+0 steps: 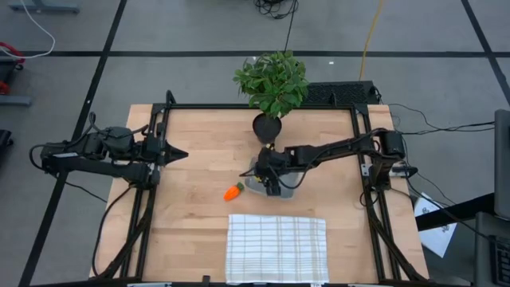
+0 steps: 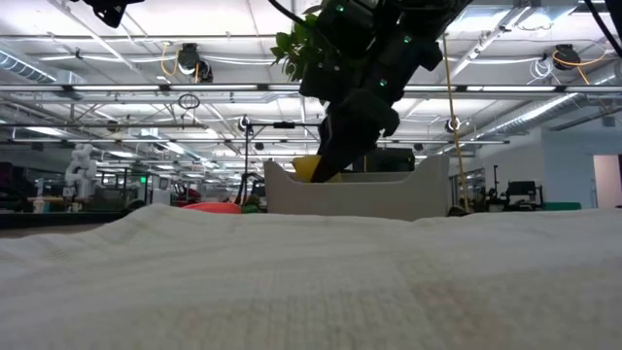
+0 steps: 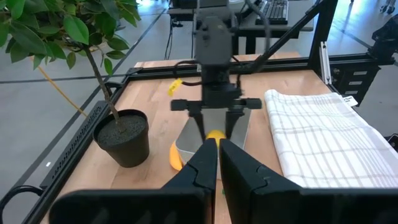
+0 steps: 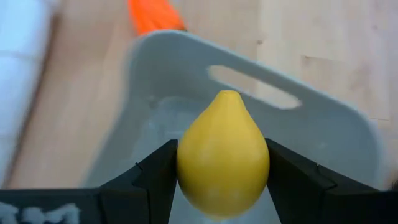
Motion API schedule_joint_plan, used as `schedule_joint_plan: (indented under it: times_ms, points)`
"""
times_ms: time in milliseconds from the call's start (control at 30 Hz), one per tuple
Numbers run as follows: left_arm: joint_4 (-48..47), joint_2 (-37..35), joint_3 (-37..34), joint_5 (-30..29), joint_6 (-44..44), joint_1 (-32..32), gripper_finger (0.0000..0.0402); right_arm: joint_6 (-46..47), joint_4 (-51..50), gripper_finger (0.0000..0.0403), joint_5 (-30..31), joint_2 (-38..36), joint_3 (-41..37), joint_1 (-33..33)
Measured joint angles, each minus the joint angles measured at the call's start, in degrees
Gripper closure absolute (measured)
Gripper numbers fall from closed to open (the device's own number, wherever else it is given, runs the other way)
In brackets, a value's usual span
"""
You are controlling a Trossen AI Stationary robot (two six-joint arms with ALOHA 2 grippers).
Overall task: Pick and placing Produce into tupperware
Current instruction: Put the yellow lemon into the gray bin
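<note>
My right gripper (image 1: 271,180) hangs over the clear greyish tupperware (image 1: 256,183) at the table's middle and is shut on the yellow lemon (image 4: 224,155). In the low view the lemon (image 2: 309,167) shows just above the tupperware's wall (image 2: 340,192). The orange carrot (image 1: 233,191) lies flat on the wood just left of the tupperware. A small yellow piece, likely the banana (image 3: 175,86), lies on the table beyond the right gripper; the right arm hides it from above. My left gripper (image 1: 177,153) waits, shut, near the table's left edge. My right gripper pinches the lemon between its two fingers (image 4: 155,174), one on each side of its wide middle (image 4: 186,162). The fingers come from above, pointing down. The lemon's pointed end (image 4: 227,94) faces away from the wrist, over the tupperware's inside, about level with the rim.
A potted leafy plant (image 1: 271,80) stands just beyond the tupperware, its pot (image 1: 267,126) close to the right arm. A white checked cloth (image 1: 276,247) lies folded at the near edge. Bare wood lies between the left gripper and the carrot.
</note>
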Motion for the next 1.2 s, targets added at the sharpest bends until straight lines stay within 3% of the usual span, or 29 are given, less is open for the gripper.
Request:
schedule_joint_plan:
  times_ms: [367,1200]
  points:
    - [0.1,0.0,0.0,0.0,0.1,0.0,0.0378,3.9,1.0,0.0202,0.0,0.0,-5.9,3.1]
    - [0.8,0.0,0.0,0.0,0.0,0.0,0.0378,3.9,1.0,0.0202,0.0,-0.2,-6.2,5.2]
